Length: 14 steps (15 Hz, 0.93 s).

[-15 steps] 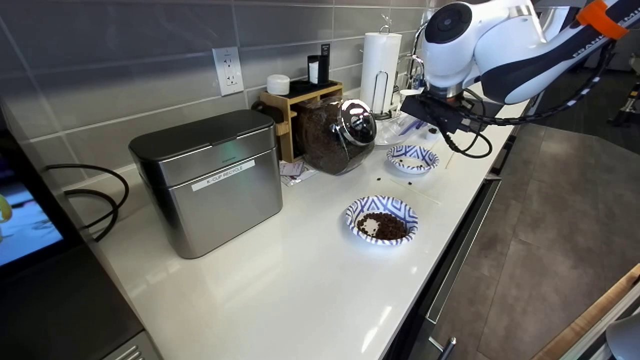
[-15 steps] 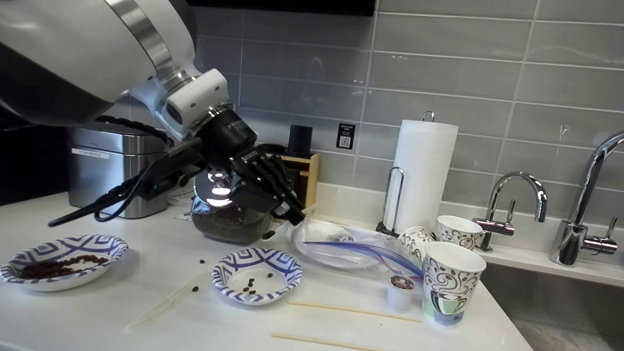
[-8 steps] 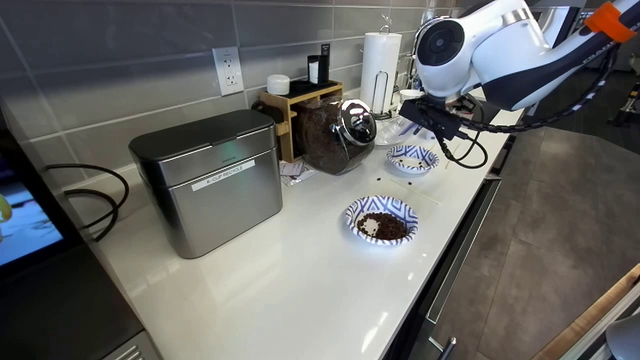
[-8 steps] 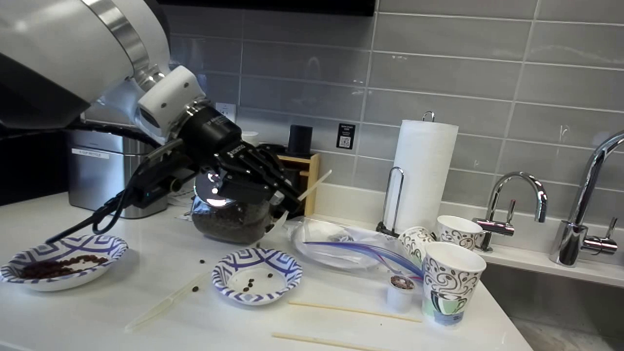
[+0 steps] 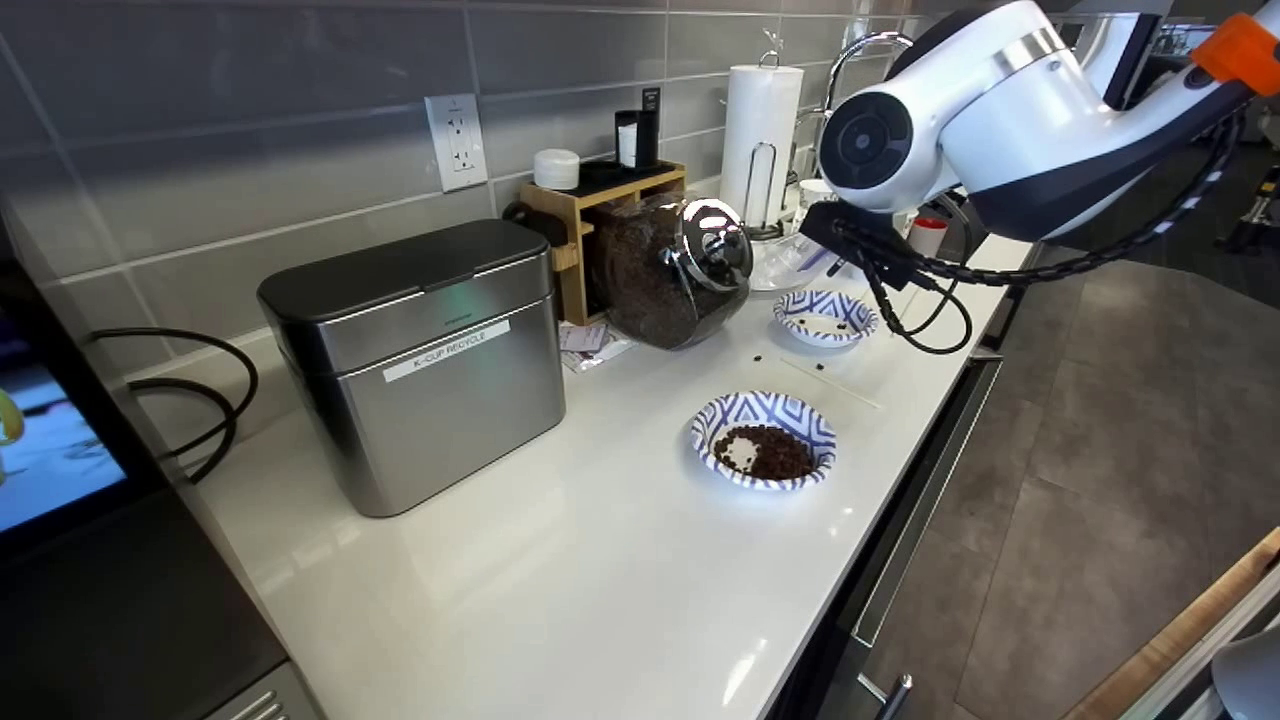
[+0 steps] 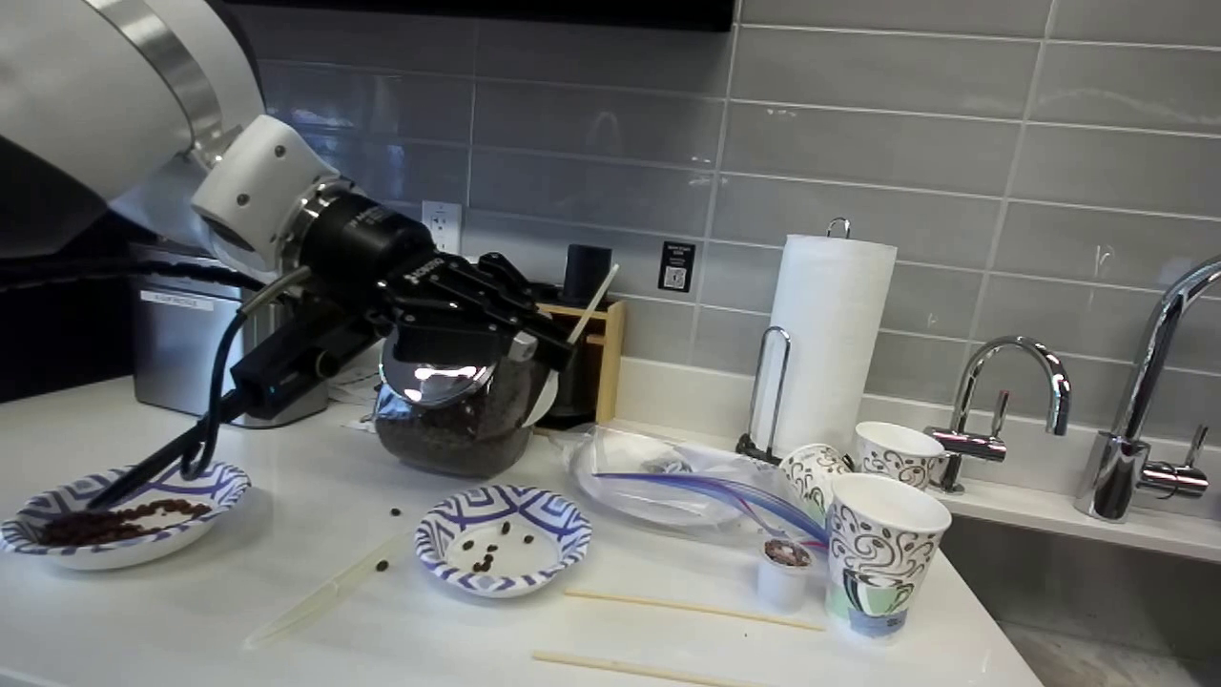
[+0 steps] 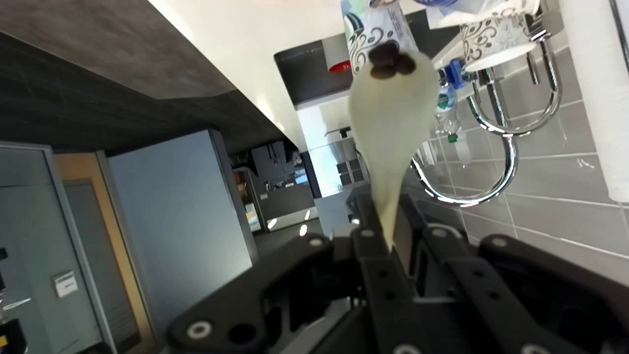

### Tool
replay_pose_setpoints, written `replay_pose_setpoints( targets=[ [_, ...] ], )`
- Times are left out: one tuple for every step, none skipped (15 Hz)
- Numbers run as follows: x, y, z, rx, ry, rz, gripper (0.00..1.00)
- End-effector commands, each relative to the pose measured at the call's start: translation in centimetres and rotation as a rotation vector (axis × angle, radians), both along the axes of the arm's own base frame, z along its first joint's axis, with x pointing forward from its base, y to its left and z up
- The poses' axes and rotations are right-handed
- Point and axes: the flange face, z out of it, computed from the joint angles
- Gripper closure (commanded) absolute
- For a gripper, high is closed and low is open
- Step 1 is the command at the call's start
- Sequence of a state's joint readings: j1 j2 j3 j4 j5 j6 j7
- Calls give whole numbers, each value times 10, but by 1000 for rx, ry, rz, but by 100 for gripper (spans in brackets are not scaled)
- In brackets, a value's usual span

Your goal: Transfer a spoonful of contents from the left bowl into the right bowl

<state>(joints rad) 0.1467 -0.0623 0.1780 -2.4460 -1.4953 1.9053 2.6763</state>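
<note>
My gripper is shut on a pale spoon above the right bowl. The spoon's handle slants up and its scoop hangs down, apart from the bowl. A few dark beans cling near the scoop's tip in the wrist view. The right bowl, blue-and-white with a pale centre, also shows in an exterior view, with several beans inside. The left bowl holds the dark brown contents around a bare pale patch. The gripper's fingers are hidden behind the arm in an exterior view.
A glass jar stands close behind the gripper. A pale plastic utensil and loose beans lie between the bowls. Sticks, a bagged plate and paper cups lie to the right. A black cable overlaps the left bowl in an exterior view.
My gripper has moved toward the left bowl's side and the spoon has risen and turned more upright. More beans lie in the right bowl; one was falling half a second ago.
</note>
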Motion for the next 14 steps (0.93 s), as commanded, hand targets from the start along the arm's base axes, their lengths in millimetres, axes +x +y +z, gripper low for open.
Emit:
replay_pose_setpoints(
  targets=[
    [-13,7,-2,-84,-92,-12,97],
    [-15,9,-2,-109,-111,-21,97],
    [-13,12,21,-133,-105,-30,97],
    [-16,13,11,-158,-121,-36,97],
    [-18,15,7,-178,-138,-41,97],
    [-17,17,19,-193,-136,-48,97],
    [-16,18,19,-198,-131,-55,97],
    [-18,16,9,-186,-126,-62,97],
    [-17,12,6,-146,-104,-75,97],
    [-15,8,4,-115,-75,-85,97],
    [-13,2,4,-75,-54,-96,97],
    [-11,-5,4,-21,-24,-102,97],
    [-10,-11,3,31,1,-113,97],
    [-9,-18,6,85,14,-106,97]
  ],
)
